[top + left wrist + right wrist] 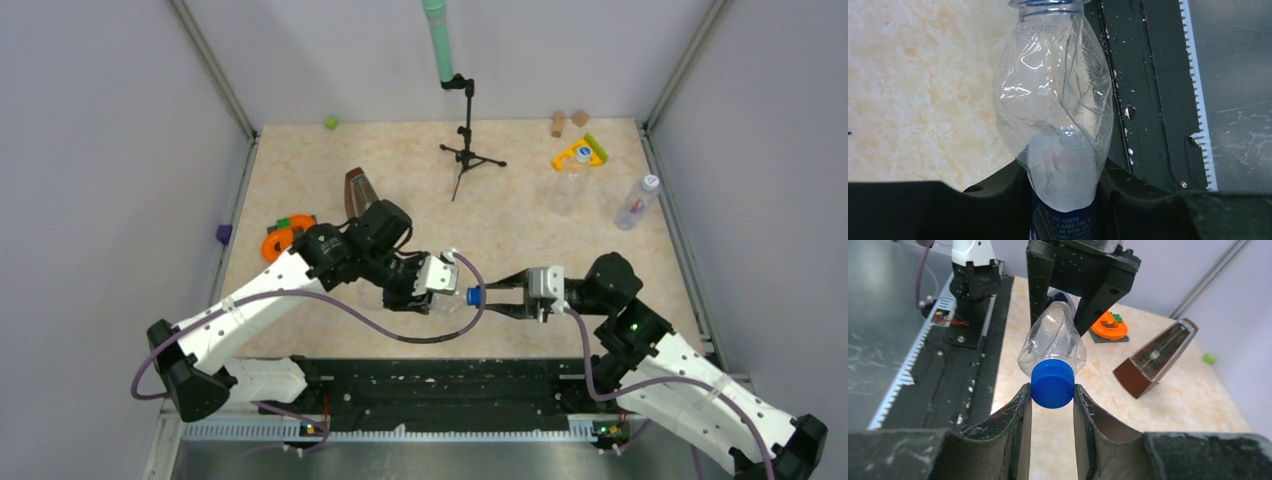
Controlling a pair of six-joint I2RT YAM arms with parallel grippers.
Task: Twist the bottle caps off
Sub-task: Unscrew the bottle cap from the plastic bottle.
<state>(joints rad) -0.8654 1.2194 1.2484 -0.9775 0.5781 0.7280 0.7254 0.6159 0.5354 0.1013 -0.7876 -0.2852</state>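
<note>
A crumpled clear bottle [450,299] [1053,100] [1054,342] with a blue-and-white label is held level above the table's near middle. My left gripper [432,287] [1063,200] is shut on its labelled body. Its dark blue cap [473,295] [1052,383] points right, and my right gripper [481,297] [1052,390] is shut on it, one finger on each side. A plain clear bottle [568,188] stands at the back right. A bluish bottle [635,205] with a white cap [650,182] stands near the right edge.
A brown metronome [357,192] [1155,360] and an orange toy [285,238] [1109,326] sit behind the left arm. A microphone tripod [465,150] stands at the back middle. A yellow toy [578,153], wooden blocks [567,121], a green cube [331,123] and a purple block [224,234] lie around.
</note>
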